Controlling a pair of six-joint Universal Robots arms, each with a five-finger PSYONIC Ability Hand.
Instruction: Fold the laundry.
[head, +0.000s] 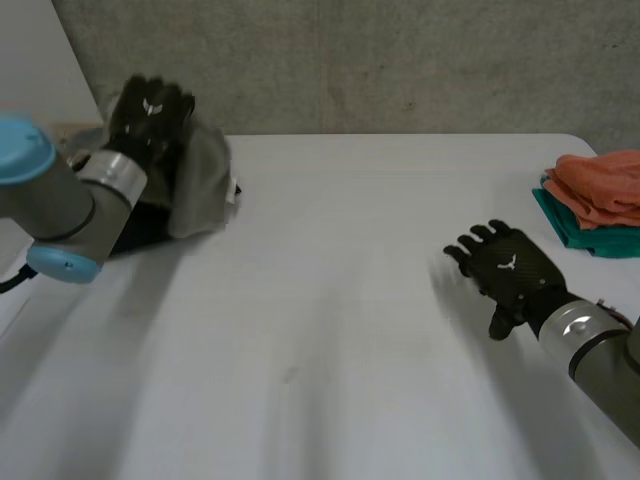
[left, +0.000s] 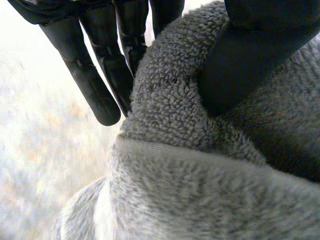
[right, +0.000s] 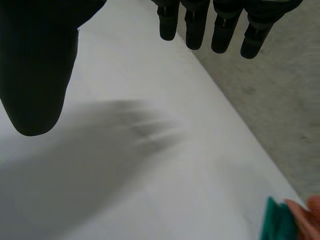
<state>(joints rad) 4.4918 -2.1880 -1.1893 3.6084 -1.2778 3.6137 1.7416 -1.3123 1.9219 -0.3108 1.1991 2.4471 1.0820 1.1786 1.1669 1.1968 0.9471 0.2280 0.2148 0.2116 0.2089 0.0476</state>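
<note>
Right hand (head: 510, 268) hovers over the white desk (head: 340, 330) at the lower right of the head view, fingers straight and spread, holding nothing. At the upper left, the left hand (head: 150, 115) pinches a bunched grey towel (head: 203, 180) between thumb and fingers, seemingly lifted at the desk's edge. An orange cloth (head: 605, 180) lies on a teal cloth (head: 565, 225) at the right edge.

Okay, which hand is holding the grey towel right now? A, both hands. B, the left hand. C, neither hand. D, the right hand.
B: the left hand pinches a fold of the grey towel between its thumb and fingers, while the right hand is open above the table, holding nothing.
</note>
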